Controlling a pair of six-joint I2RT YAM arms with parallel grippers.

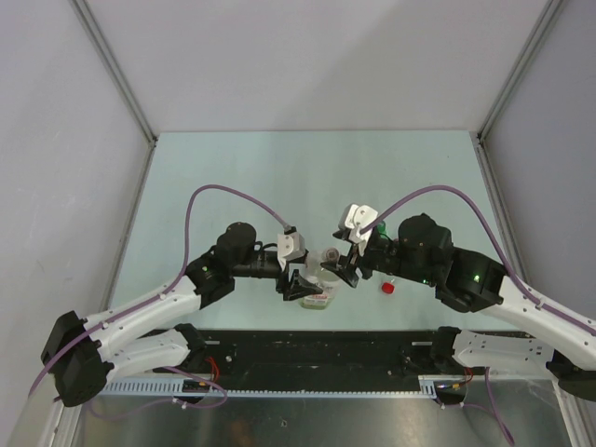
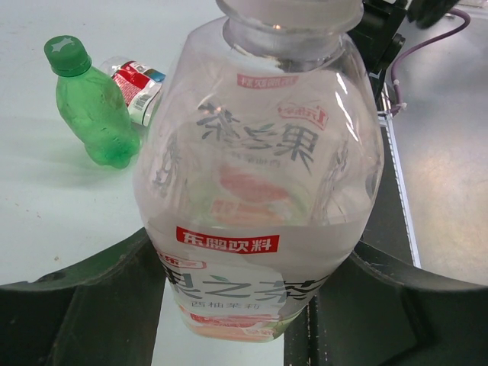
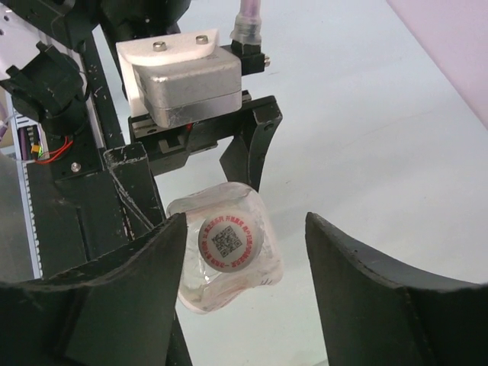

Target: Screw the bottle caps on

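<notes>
The green bottle (image 2: 103, 122) wears its green cap (image 2: 67, 55). The left claw (image 1: 305, 291) clenches the wide bottle (image 2: 259, 175), and the white cap (image 3: 231, 242) sits on its neck. The right claw (image 3: 244, 225) hangs released around it, not touching. The red cap (image 1: 387, 288) sits on the slim bottle (image 2: 137, 80), which waits behind the green one. The wide bottle's red band reads 东鹏饮料. The cap carries a QR code.

The right end effector (image 3: 244, 229) gapes above the capped clear bottle (image 3: 200, 293).
</notes>
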